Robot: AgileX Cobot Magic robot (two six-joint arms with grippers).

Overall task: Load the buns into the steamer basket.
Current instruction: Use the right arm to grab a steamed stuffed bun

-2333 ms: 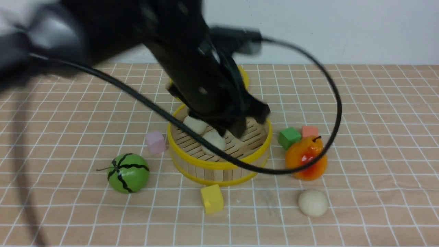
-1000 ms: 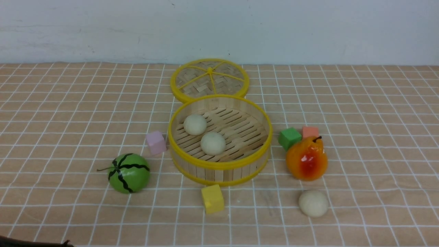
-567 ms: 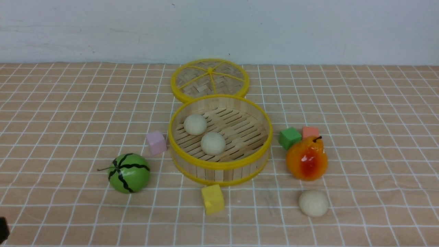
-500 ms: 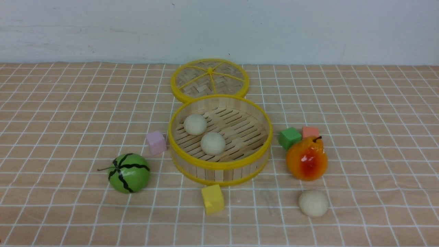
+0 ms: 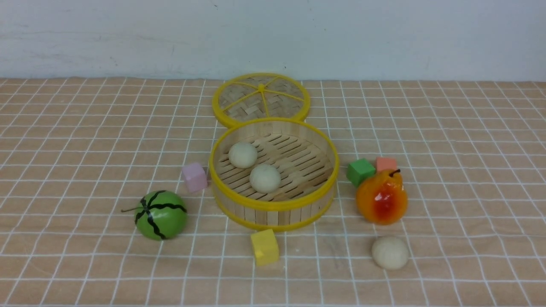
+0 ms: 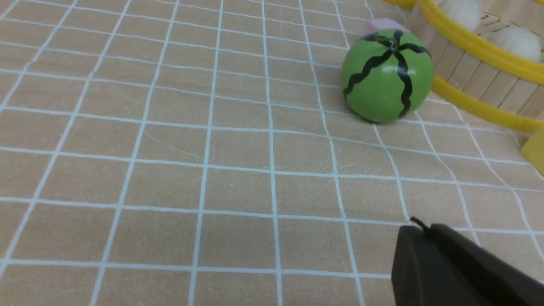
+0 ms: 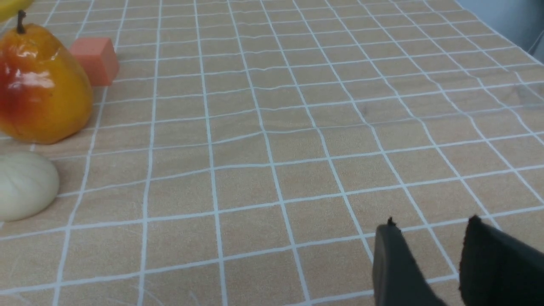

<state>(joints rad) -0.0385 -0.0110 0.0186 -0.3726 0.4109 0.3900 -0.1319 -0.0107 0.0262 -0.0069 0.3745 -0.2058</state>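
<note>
The steamer basket [image 5: 273,205] stands mid-table with two buns inside, one at the back left [image 5: 242,154] and one nearer the middle [image 5: 265,178]. A third bun [image 5: 389,252] lies on the cloth in front of the pear, and also shows in the right wrist view [image 7: 23,185]. Neither arm shows in the front view. My left gripper [image 6: 418,227] is shut and empty, low over the cloth, short of the melon, with the basket [image 6: 480,72] beyond. My right gripper [image 7: 431,223] is open and empty, away from the third bun.
A green striped melon [image 5: 161,214] sits left of the basket and an orange-red pear [image 5: 381,197] right of it. Pink [image 5: 194,177], yellow [image 5: 264,246], green [image 5: 360,171] and coral [image 5: 386,163] cubes lie around. A flat woven lid [image 5: 260,98] lies behind the basket.
My left arm, which was over the basket, has pulled back out of the front view. The buns and other objects have not moved.
</note>
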